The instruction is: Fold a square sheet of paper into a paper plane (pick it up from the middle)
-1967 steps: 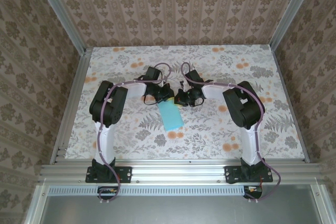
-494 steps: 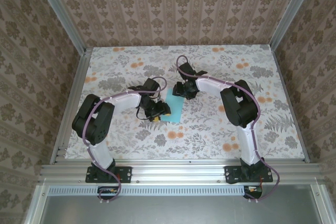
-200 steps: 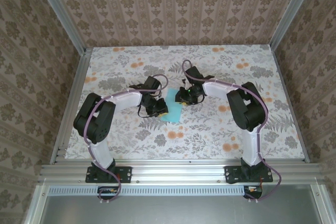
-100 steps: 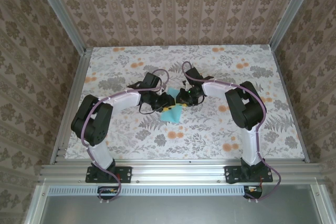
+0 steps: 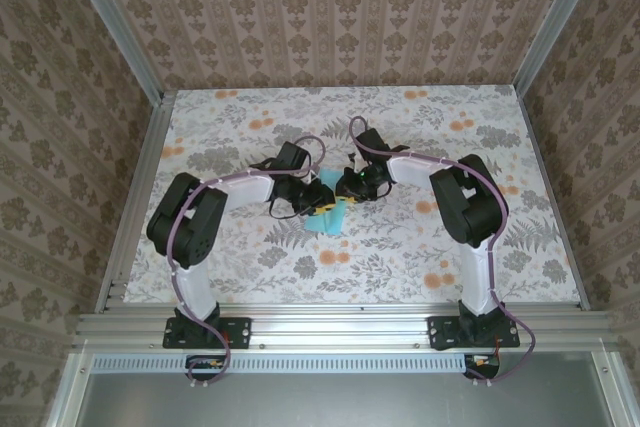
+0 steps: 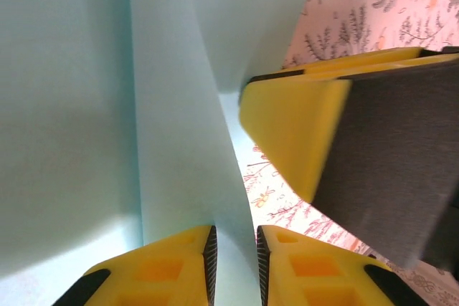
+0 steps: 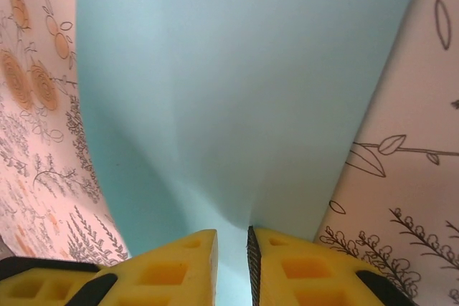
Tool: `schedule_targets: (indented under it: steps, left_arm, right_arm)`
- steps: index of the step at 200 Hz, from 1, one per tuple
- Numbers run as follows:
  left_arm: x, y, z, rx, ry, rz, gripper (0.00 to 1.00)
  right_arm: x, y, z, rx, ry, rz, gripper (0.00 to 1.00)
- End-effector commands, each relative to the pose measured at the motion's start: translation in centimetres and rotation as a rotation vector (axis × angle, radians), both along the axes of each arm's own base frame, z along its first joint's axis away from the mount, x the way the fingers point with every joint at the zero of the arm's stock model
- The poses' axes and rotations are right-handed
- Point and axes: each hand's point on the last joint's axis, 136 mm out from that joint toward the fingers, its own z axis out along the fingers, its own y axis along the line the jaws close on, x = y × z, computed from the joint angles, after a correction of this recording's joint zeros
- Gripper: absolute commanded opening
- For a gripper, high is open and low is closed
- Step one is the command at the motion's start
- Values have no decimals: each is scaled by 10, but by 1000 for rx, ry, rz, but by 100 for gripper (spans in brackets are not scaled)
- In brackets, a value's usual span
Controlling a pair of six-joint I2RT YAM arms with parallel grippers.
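The paper [image 7: 237, 91] is turquoise, fingers [image 7: 172, 270] yellow, tabletop [image 5: 400, 247] grey-and-orange floral.

sheet of paper [image 7: 237, 91]: thin, matt, smooth | right end effector fingers [image 7: 172, 266]: yellow plastic, probably matt

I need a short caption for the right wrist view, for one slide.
Right tool is parted at the curved turquoise sheet of paper above the floral tabletop.

We read no text, label, brand, number or sign anywhere. Paper [image 7: 244, 69]: plain, unmarked. Table [image 5: 420, 247] and walls [image 5: 330, 17]: floral pattern only, no lettering.
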Motion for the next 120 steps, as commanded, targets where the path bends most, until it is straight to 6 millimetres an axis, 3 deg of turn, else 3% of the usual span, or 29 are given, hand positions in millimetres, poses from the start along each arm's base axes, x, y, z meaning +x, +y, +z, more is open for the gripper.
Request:
schedule_targets:
  steps: [1,54,91,120]
  left_arm:
    - [6,-2,3,12,-3,17,24]
    - [9,2,0,39,21,56,24]
    - [10,2,-1,43,35,73,24]
    - [11,1,-1,46,40,79,24]
  right_arm:
    - [-2,3,13,48,4,1,21]
    - [-11,-3,38,81,-91,38,27]
    - [-28,-4,52,130,-171,86,34]
    - [-47,0,50,109,-222,158,39]
